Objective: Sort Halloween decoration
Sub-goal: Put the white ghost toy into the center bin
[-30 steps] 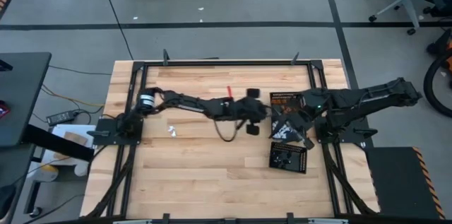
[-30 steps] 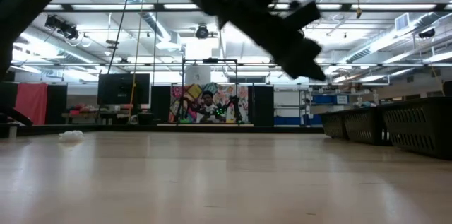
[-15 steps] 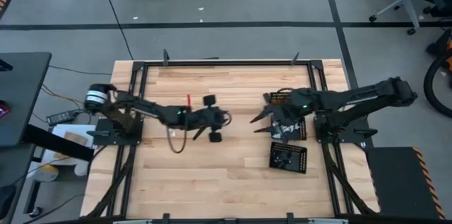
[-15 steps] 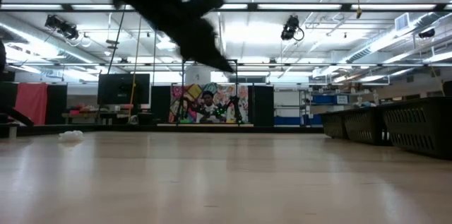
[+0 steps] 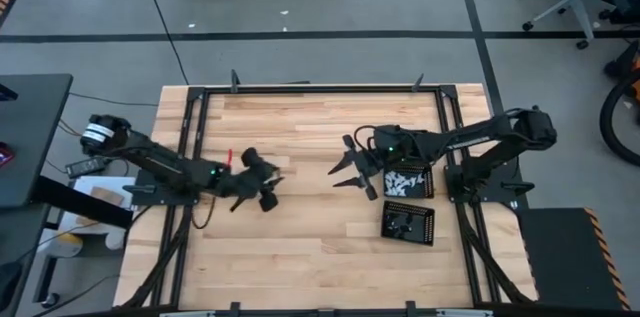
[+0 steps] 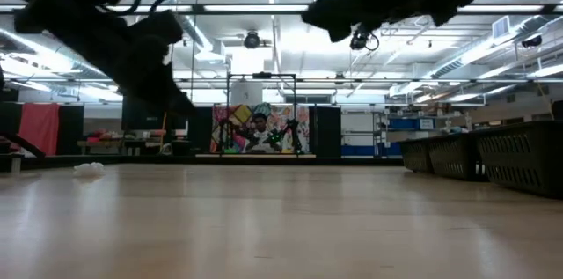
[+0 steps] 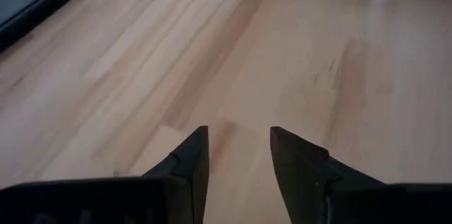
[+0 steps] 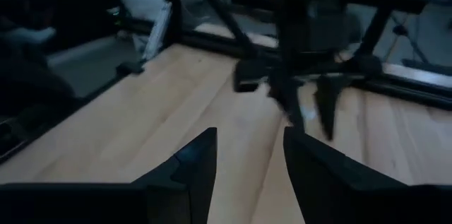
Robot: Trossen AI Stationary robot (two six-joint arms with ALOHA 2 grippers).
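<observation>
Left gripper (image 5: pixel 272 183) fingers parted, empty, right gripper (image 5: pixel 343 162) fingers spread, empty, above table (image 5: pixel 300 247)

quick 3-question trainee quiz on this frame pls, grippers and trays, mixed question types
1. True or false: the left gripper holds a decoration piece.
2. How many black perforated trays sit on the table's right side?
3. Multiple choice: the right gripper is A) inside a tray, B) open above bare wood near mid-table, C) shut on a tray.

Key
1. False: the left wrist view shows its fingers apart with only bare table between them.
2. Three: two trays beside the right arm, another tray nearer the front edge.
3. B.
</observation>
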